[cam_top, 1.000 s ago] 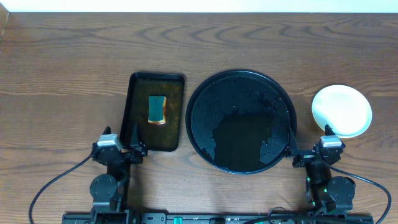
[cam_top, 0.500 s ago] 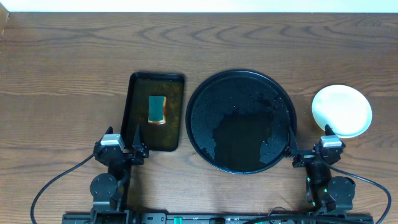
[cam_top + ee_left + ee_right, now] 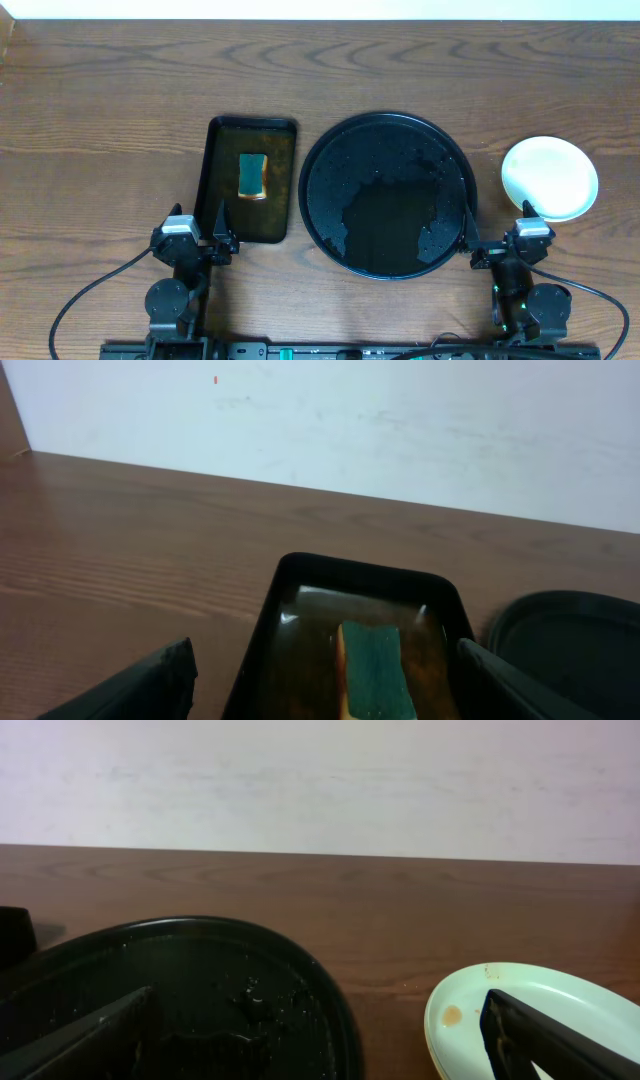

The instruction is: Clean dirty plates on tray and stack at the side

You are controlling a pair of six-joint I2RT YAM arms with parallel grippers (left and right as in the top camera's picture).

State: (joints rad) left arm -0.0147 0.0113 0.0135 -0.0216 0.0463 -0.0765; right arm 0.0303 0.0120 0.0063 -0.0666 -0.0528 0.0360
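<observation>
The round black tray point(image 3: 388, 194) sits at centre, wet and with no plates on it; it also shows in the right wrist view point(image 3: 200, 990). A pale plate point(image 3: 549, 177) lies on the wood right of the tray; whether others are stacked under it I cannot tell. In the right wrist view the plate point(image 3: 490, 1010) shows a small brown spot. My left gripper point(image 3: 197, 228) is open near the front edge, with one finger over the rectangular tray's front left corner. My right gripper point(image 3: 497, 232) is open between the round tray and the plate.
A rectangular black tray point(image 3: 249, 178) left of the round tray holds brownish water and a green-and-yellow sponge point(image 3: 253, 175), also in the left wrist view point(image 3: 375, 670). Bare wood tabletop point(image 3: 100, 130) lies at left and back.
The left gripper has not moved since a second ago. Nothing else has moved either.
</observation>
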